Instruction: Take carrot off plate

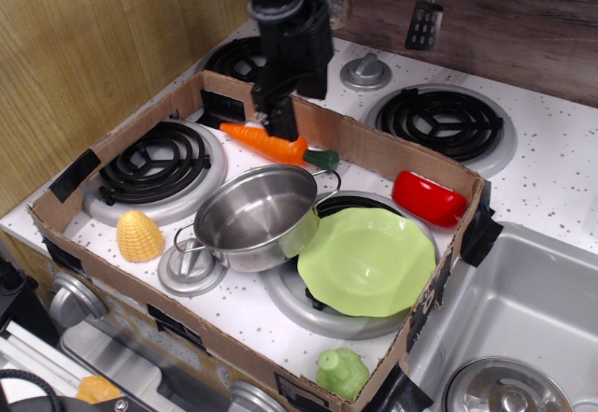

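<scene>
The orange carrot (269, 143) with its dark green stub lies flat on the white stove top at the back of the cardboard tray, just behind the steel pot (257, 214). It is off the lime-green plate (366, 261), which sits empty on the front right burner, tilted against the pot. My gripper (281, 122) hangs right above the carrot's middle. Its black fingers are parted and hold nothing; the carrot is free of them.
A cardboard tray wall (374, 150) rings the work area. Yellow corn (140, 236) lies front left, a red toy (428, 197) back right, a green toy (341, 372) at the front edge. A sink (523, 337) is on the right. Utensils hang on the back wall.
</scene>
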### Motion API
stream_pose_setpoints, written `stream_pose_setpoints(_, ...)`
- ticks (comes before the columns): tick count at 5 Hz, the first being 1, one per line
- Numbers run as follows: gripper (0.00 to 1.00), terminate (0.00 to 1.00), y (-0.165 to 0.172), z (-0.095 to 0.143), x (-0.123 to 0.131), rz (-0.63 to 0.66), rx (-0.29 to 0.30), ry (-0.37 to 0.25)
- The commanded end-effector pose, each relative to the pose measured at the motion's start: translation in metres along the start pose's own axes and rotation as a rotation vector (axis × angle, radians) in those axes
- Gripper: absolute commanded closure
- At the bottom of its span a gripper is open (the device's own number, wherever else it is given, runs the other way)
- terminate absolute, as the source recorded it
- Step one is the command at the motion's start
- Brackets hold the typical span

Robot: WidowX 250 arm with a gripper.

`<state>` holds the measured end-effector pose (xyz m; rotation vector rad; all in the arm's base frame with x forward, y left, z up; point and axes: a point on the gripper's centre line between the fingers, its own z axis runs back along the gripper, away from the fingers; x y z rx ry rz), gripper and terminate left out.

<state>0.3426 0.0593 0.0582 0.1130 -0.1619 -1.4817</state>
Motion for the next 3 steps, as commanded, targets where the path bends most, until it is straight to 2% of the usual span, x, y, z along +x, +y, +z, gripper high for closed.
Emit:
stream_pose_setpoints(1, 0.0, 0.0, 0.006, 0.0322, 0.0146, 0.01, 0.101, 0.022)
stream_pose_setpoints(2, 0.0, 0.0, 0.006, 0.0322, 0.0146, 0.01, 0.101, 0.022)
stream_pose_setpoints(3, 0.0, 1.0, 0.006, 0.0322, 0.0146, 0.01, 0.101, 0.022)
